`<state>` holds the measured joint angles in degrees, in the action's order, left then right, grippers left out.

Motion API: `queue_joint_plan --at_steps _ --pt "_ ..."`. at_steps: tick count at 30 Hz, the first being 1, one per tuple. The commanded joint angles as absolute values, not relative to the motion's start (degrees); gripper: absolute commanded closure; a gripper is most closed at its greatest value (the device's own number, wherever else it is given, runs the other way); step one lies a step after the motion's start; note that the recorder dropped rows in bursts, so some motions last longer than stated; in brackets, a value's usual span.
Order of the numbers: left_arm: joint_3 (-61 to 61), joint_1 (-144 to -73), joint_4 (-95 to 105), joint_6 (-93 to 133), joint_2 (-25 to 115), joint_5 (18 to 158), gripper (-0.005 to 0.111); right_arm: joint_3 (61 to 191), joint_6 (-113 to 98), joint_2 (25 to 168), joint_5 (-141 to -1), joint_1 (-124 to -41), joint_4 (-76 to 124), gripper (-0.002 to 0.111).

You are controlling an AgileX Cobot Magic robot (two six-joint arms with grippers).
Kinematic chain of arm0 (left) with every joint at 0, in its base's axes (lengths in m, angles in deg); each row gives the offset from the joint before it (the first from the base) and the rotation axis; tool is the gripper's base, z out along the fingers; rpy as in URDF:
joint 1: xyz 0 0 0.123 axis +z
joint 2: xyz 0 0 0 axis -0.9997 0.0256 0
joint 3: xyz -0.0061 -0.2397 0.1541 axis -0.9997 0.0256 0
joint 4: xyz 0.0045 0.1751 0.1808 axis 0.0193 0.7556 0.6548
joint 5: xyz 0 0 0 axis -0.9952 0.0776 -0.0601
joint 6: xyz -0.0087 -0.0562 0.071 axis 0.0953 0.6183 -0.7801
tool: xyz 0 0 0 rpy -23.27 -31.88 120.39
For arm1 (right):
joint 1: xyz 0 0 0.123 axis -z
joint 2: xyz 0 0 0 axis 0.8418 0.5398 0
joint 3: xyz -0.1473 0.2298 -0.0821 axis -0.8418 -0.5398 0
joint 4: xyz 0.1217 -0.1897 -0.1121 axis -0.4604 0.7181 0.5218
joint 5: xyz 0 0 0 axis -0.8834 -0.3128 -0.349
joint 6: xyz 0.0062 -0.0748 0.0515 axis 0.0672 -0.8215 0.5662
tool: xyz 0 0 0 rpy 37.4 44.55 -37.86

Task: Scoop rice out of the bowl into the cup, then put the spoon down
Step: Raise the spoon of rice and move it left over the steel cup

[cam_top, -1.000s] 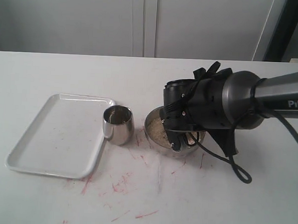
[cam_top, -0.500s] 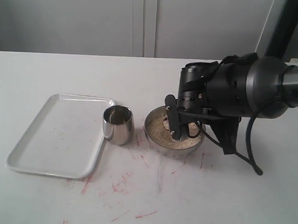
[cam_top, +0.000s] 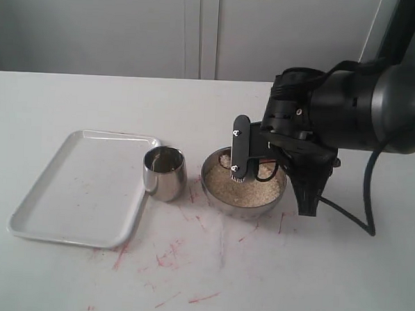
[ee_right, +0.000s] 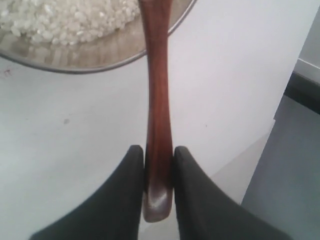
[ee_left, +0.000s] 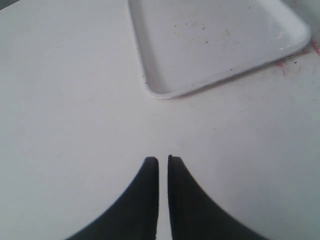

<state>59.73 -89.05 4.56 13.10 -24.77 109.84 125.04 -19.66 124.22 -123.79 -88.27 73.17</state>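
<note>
farthest to the left of the bowl (cam_top: 222,201) lies the white tray (cam_top: 80,190), flat on the white table (cam_top: 270,284), with the cup between the two. the left gripper (ee_left: 163,160) shows only in its own wrist view: its two dark jaws stand almost together with a thin slit between them and nothing in it, over bare table near one rounded corner of the tray (ee_left: 215,45). how far that is from the bowl i cannot tell.

the cup (cam_top: 165,173) stands upright just left of the bowl, close but apart from it, and touches or nearly touches the tray's right edge. what is inside it cannot be made out.

the bowl sits near the middle of the table, and the rice (cam_top: 251,191) fills much of it. red scribble marks (cam_top: 203,297) run over the table in front of the bowl.

the right gripper (ee_right: 158,149) reaches in from the bowl's right side, one black finger hanging just outside the bowl's rim. its jaws are clamped narrow on the end of the spoon (ee_right: 157,100). the slim handle runs from the pads across the bowl's rim (ee_right: 100,62) toward the rice (ee_right: 65,20). the scoop shows only in part at the bowl's back left rim, so whether it touches the rice i cannot tell.
</note>
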Motion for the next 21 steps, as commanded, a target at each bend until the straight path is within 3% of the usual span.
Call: queue_joint_plan --at_steps 1,21 --pt "60.3 -89.3 4.6 13.4 -24.9 112.1 0.092 124.8 -19.3 122.1 -121.9 -88.0 72.1 0.108" --pt "60.3 -89.3 4.6 13.4 -24.9 112.1 0.092 127.1 -19.4 121.7 -122.0 -90.5 76.5 0.108"
